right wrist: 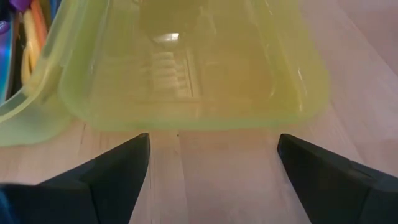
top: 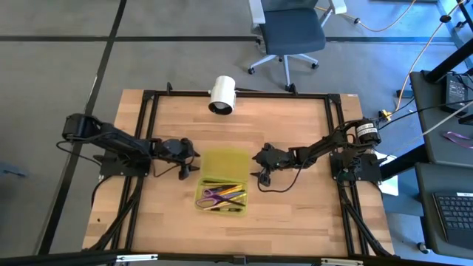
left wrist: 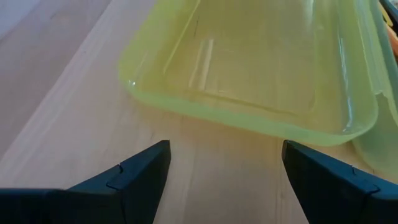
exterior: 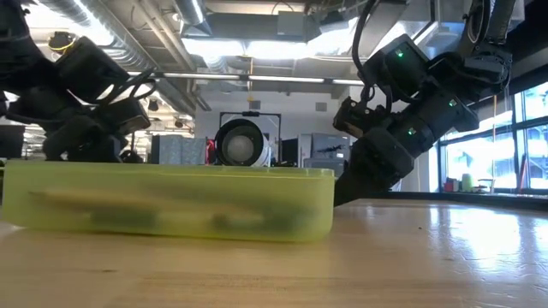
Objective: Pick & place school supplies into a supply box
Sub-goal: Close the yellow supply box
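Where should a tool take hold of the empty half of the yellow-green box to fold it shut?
Grip the empty half at a short end wall, coming level from the side. Its raised rim is thin enough to pinch. The left tool and right tool, both open, each face one end.

No text, label, brand, number or sign can be read in any view.
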Tool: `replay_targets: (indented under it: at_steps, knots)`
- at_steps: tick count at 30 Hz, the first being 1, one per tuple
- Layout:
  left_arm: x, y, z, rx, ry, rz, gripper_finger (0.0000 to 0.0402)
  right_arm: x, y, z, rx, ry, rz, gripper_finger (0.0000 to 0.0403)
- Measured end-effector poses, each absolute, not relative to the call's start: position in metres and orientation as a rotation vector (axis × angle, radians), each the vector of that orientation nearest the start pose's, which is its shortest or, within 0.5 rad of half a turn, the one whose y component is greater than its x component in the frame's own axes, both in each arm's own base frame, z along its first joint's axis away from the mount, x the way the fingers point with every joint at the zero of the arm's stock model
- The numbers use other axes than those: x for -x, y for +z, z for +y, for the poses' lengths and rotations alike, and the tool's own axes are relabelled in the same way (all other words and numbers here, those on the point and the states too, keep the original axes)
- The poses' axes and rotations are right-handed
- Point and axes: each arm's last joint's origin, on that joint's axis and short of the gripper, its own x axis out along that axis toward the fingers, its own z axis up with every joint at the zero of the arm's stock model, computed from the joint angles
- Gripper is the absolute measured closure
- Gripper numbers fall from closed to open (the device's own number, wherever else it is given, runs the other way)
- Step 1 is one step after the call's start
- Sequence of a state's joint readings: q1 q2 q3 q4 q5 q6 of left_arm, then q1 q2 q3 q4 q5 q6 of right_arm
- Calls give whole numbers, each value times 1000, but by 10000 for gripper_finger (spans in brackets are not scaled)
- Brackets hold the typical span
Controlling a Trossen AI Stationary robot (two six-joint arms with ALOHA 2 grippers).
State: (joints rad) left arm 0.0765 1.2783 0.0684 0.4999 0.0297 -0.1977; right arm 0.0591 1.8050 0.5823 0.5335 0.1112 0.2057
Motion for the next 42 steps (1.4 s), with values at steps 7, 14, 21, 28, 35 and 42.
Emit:
replay_targets:
  at_steps: [7,14,21,28,35,42]
  knots:
    - [-164,83,11,200,89,721,102,-295,89,14,-138,-120,678,43]
    - [-164,81,11,103,49,740,101,-297,90,14,-137,-117,657,43]
    - [-164,81,11,89,42,730,103,-301,96,14,-74,-91,584,43]
    - [-164,81,11,4,20,724,100,-304,101,14,11,-63,526,43]
    - [-166,86,12,-81,5,676,102,-305,102,15,84,-43,523,43]
    - [-165,91,13,-163,23,652,100,-311,108,15,157,-23,499,43]
